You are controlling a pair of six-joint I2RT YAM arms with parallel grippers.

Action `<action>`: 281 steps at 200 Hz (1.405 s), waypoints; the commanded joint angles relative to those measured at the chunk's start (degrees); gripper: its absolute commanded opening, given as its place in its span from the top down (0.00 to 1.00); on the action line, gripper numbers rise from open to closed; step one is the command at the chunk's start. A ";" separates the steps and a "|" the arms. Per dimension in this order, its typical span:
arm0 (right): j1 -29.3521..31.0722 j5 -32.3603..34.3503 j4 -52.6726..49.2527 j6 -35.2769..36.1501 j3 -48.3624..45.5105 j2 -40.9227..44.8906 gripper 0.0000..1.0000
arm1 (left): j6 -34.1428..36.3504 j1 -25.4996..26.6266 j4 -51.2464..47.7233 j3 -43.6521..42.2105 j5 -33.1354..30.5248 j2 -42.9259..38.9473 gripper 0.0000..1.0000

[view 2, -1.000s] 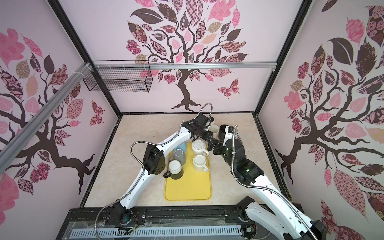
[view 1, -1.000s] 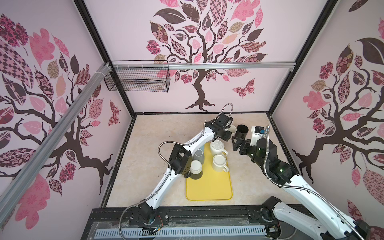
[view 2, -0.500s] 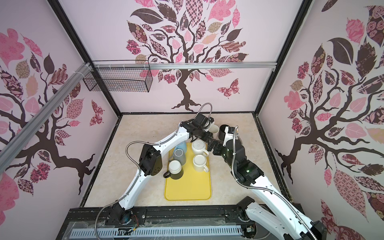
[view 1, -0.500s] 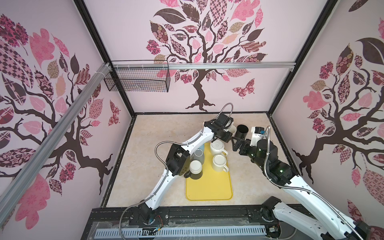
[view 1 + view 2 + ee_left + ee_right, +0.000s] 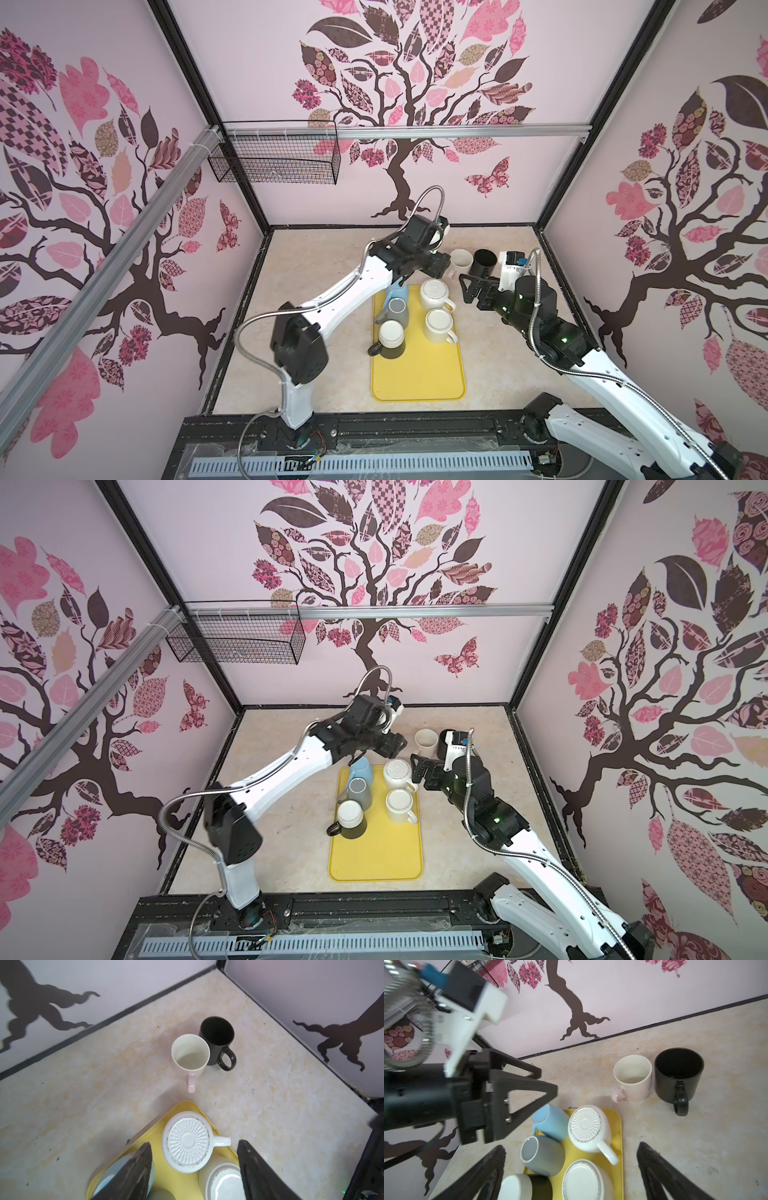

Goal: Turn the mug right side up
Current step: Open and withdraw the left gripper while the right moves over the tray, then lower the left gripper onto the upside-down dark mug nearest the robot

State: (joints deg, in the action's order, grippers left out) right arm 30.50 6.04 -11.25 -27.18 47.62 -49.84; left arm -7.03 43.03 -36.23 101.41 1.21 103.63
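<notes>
Left pincer point(image 5: 194, 1142) has backed off the pink mug point(image 5: 461, 258), jaws spread, empty: release step. Mug upright on worktop point(image 5: 299, 266), right of centre in both top views, beside black mug point(image 5: 217, 1036). Right pincer point(image 5: 571, 1145) gaping, idle. Next likely: draw both arms back toward the front.

Both top views look steeply down from high at the front, facing the back wall point(image 5: 415, 83), far enough off to give me the whole counter point(image 5: 311, 257). My left wrist camera hangs close over a corner of the yellow tray point(image 5: 180, 1105), looking past its own jaws at the pink mug point(image 5: 190, 1053) and black mug point(image 5: 217, 1036). My right wrist camera, equally near, shares both mugs and the tray.
</notes>
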 commanded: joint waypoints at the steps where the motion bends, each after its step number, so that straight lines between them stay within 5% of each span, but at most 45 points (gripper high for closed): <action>1: 0.53 -6.48 -5.03 -1.19 4.90 -2.42 0.00 | -4.94 -0.83 5.00 -13.95 -4.28 -10.69 0.32; 52: 16.04 3.03 -13.67 -1.09 7.21 -5.93 0.01 | -14.85 -2.09 3.04 -38.65 -5.96 -36.67 0.32; 86: 27.15 13.51 -12.67 -11.02 6.90 -10.90 0.05 | -19.28 -2.99 -2.22 -46.85 -7.82 -49.56 0.33; 114: 33.21 17.84 -9.28 -17.37 6.80 -15.88 0.04 | -20.21 -6.32 -3.31 -52.13 -3.24 -55.66 0.32; 154: 33.38 16.91 -11.50 -17.47 8.64 -17.39 0.03 | -21.57 -6.78 -3.15 -55.59 1.90 -53.03 0.36; 210: 33.33 20.06 -15.11 -15.36 7.26 -10.89 0.03 | -22.69 -4.46 -3.43 -56.50 -0.94 -47.66 0.45; 281: 33.33 20.15 -14.21 -14.20 5.57 -7.99 0.03 | -25.00 0.29 0.54 -59.77 -4.83 -41.81 0.40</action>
State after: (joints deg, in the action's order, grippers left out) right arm 63.90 24.93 -25.10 -42.26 53.65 -59.18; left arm -30.70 43.22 -38.33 44.07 -0.84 61.93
